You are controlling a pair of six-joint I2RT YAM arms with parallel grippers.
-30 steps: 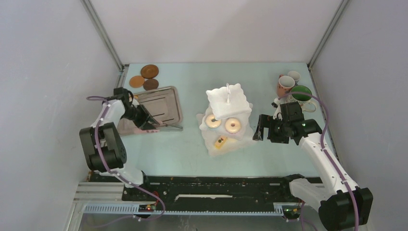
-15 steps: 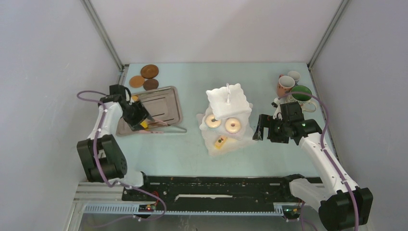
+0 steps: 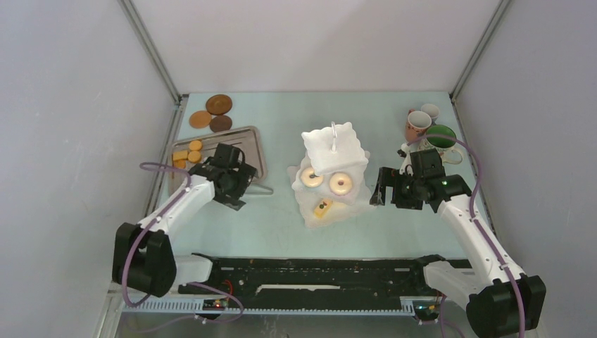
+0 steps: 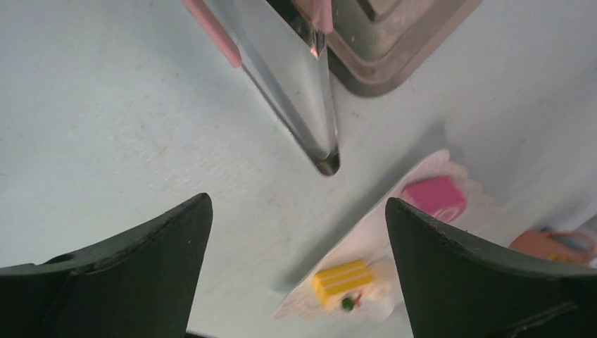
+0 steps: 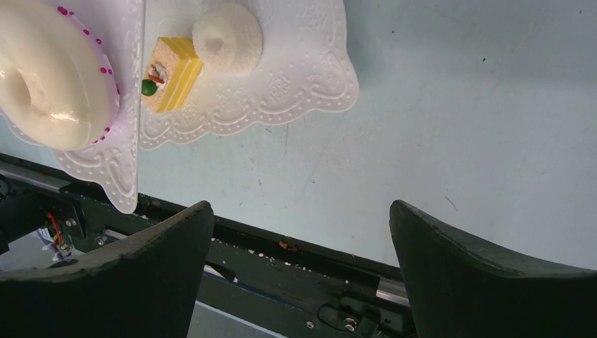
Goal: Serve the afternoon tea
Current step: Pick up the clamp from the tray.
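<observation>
Left hand point(image 4: 297, 204) hung with its fingers spread wide and nothing between them, over and near the bent end of the pink tongs point(image 4: 299, 113), which lay on the surface point(image 4: 105, 105) just off the corner of the metal tray point(image 4: 401, 42). Right hand point(image 5: 299, 225) was spread and empty too, parked beside the three-tier stand point(image 3: 331, 158), which sat mid-surface carrying donuts point(image 3: 340, 183) and a yellow cake point(image 5: 172, 74). Orange biscuits point(image 3: 189, 151) sat on the tray, so I'd guess it was mid-loading. Next it'd need to clamp the tongs squarely and go for a biscuit.
</observation>
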